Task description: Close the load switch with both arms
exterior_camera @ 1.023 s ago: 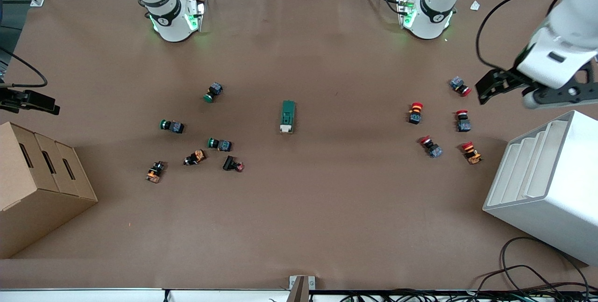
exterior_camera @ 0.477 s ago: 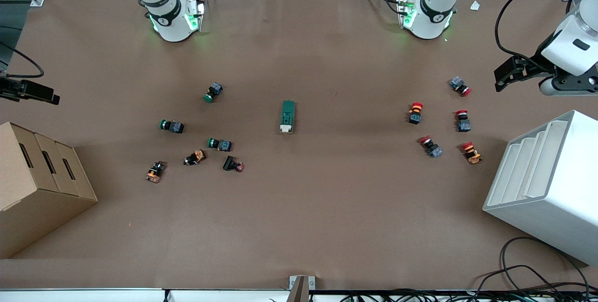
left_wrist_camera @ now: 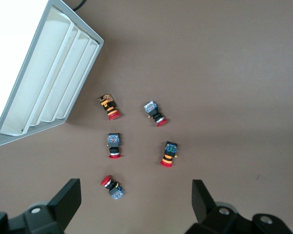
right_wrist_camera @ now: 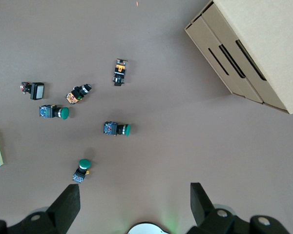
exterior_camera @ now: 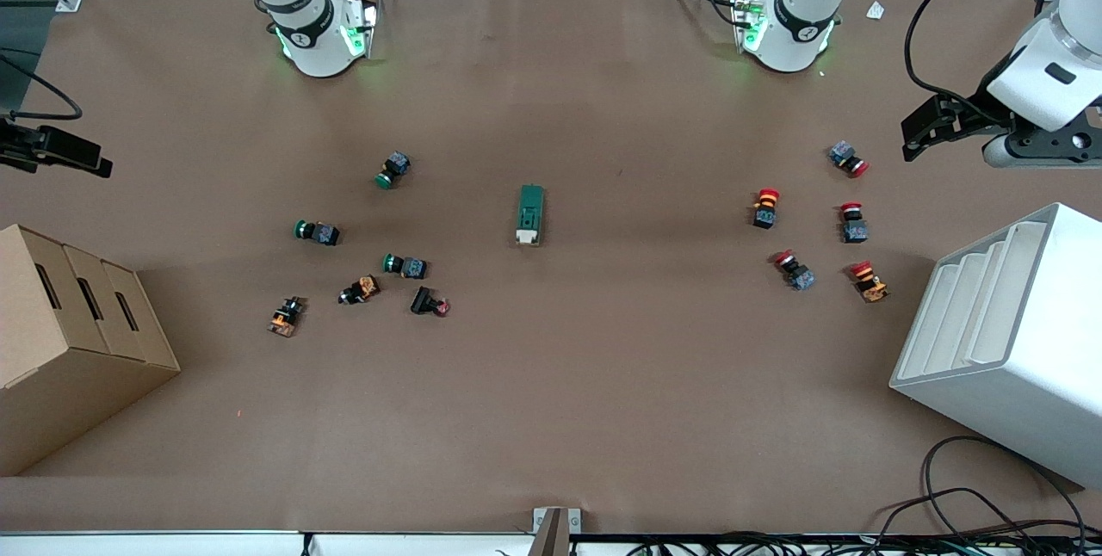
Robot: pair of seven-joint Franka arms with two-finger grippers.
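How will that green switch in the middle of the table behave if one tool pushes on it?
The green switch looks like a small rigid block lying flat, so it probably won't roll or tip. It sits loose on smooth brown paper, so it may slide or turn unless something braces it.

Load switch [exterior_camera: 530, 213] between button clusters [exterior_camera: 362, 250]

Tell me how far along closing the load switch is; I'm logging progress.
The load switch lies flat mid-table, apart from both arms; whether it is closed cannot be told. Nothing is in hand: the left tool hangs open over the red buttons, the right tool open over the green buttons. This fits either stage.
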